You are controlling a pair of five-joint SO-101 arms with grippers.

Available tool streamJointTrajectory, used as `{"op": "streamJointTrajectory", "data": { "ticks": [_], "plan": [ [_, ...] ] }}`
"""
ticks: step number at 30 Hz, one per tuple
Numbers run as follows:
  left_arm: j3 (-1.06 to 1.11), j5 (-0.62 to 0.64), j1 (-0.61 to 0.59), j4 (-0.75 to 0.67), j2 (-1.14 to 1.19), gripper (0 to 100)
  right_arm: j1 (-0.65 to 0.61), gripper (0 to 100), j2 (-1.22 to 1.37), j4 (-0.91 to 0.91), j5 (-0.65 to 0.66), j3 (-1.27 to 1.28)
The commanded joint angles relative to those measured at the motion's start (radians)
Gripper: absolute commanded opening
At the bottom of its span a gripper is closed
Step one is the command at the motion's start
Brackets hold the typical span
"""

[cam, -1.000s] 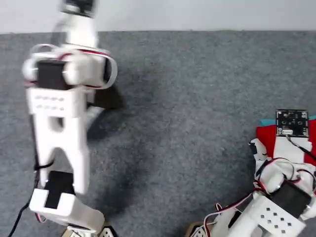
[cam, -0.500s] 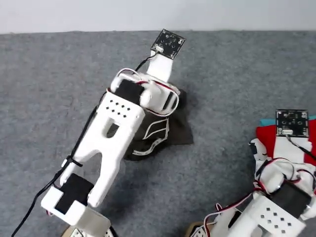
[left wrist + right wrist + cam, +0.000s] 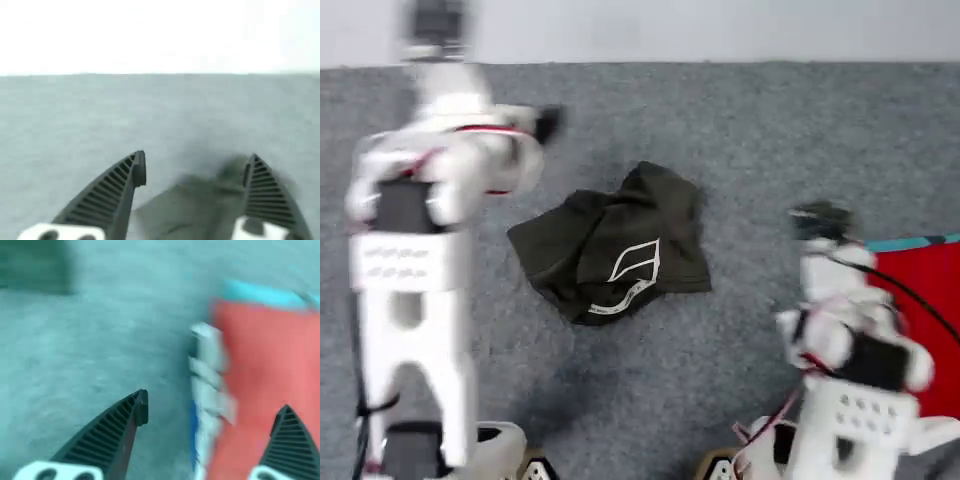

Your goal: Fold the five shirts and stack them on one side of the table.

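Grey felt table (image 3: 740, 130) from edge to edge, with a pale wall (image 3: 720, 30) along the far side. Over on the left, the left arm (image 3: 415, 260) stands tall along the table's left edge, its upper end up near the wall. From its wrist camera, the left gripper (image 3: 195, 167) has its jaws spread wide with nothing between them, just grey table below. There's a dark patch low between the fingers, and I can't tell whether that's cloth or shadow.

Into the middle now: the black shirt (image 3: 610, 245) lies crumpled in a loose heap on the table, white logo facing up. It sits to the right of the left arm, clear of it, and well apart from the arm on the other side too. It's not folded.

On to the right: the right arm (image 3: 850, 400) comes up from the near edge, just beside the pile at the right edge. The red shirt (image 3: 925, 310) lies flat on top there, with a strip of teal shirt (image 3: 920, 243) showing beyond its far edge. The right gripper (image 3: 215, 407) is open too, jaws wide and empty, hanging above the red shirt's left edge. One finger is over bare table, the other over red cloth, and a white-and-blue fabric edge (image 3: 207, 375) lies between them.
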Motion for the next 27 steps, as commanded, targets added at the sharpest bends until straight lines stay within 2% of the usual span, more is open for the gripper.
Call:
{"op": "streamJointTrajectory", "data": {
  "ticks": [1,5,9,11,14,17,22,27],
  "plan": [
    [0.058,0.009,-0.207,0.046,-0.109,31,-0.358,38.3,0.148,-0.047,0.012,-0.037],
    [0.143,0.009,-0.338,0.061,-0.189,31,-0.585,38.3,0.400,-0.101,0.012,-0.141],
    [0.219,0.009,-0.379,0.060,-0.255,31,-0.690,38.3,0.697,-0.102,0.014,-0.308],
    [0.246,0.008,-0.377,0.055,-0.284,31,-0.684,38.3,0.851,-0.145,0.046,-0.388],
    [0.262,0.008,-0.376,0.055,-0.319,31,-0.608,38.3,1.081,-0.291,0.114,-0.519],
    [0.262,0.008,-0.379,0.057,-0.345,31,-0.529,38.3,1.297,-0.381,0.118,-0.726],
    [0.262,0.008,-0.376,0.057,-0.373,31,-0.456,38.3,1.589,-0.326,0.115,-1.154],
    [0.263,0.008,-0.376,0.058,-0.371,31,-0.450,38.3,1.813,-0.259,-0.017,-1.648]
  ]
}}
